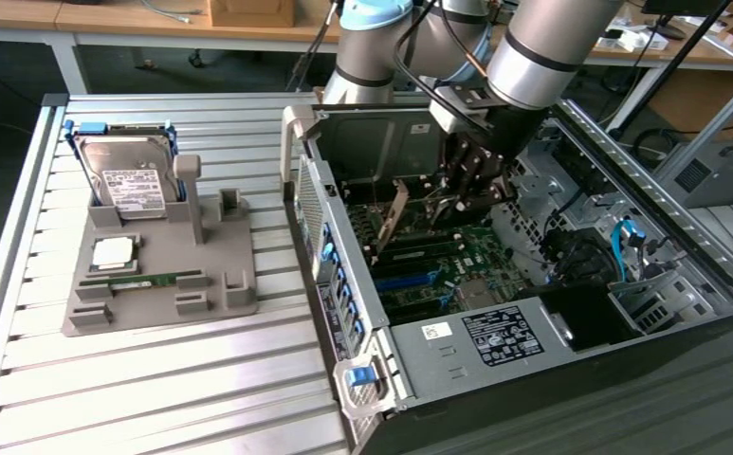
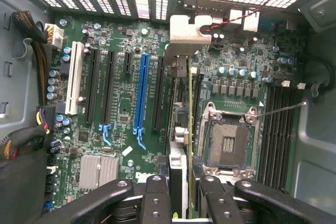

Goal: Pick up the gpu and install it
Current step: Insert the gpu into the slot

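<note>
Gripper is down inside the open PC case, fingers clamped on the gpu. Card is held edge-on, bracket end toward the rear slot grille, hanging over the motherboard between the blue slot and the empty CPU socket. Can't tell if its edge is touching a slot. In the exterior view the card sits upright mid-case under the arm. On the bench, toward the exterior view's left, a grey fixture carries the hard drive, a CPU and a memory stick.
</note>
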`<action>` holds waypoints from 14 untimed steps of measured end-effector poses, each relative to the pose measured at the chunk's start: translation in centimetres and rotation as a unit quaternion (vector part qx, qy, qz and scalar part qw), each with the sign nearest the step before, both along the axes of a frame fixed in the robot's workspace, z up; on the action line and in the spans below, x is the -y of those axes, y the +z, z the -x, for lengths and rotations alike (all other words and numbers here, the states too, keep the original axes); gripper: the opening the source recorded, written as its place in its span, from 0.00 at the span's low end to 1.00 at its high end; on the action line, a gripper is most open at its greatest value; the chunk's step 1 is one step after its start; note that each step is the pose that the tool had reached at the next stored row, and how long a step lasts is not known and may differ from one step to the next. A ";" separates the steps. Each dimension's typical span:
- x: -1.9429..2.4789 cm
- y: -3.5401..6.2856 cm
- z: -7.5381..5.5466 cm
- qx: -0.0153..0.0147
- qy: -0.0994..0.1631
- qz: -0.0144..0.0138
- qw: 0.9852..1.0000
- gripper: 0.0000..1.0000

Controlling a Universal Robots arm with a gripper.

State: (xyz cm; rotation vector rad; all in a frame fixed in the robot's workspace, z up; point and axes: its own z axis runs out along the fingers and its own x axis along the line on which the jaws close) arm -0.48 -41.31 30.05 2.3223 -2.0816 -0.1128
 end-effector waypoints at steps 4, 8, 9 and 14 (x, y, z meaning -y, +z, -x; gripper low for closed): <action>0.06 -0.05 0.1 0.000 0.000 0.000 1.000 0.27; 0.12 -0.09 0.2 0.000 0.000 0.000 1.000 0.27; 0.14 -0.11 0.2 0.000 0.000 0.000 1.000 0.27; 0.21 -0.21 0.3 0.000 0.000 0.001 1.000 0.27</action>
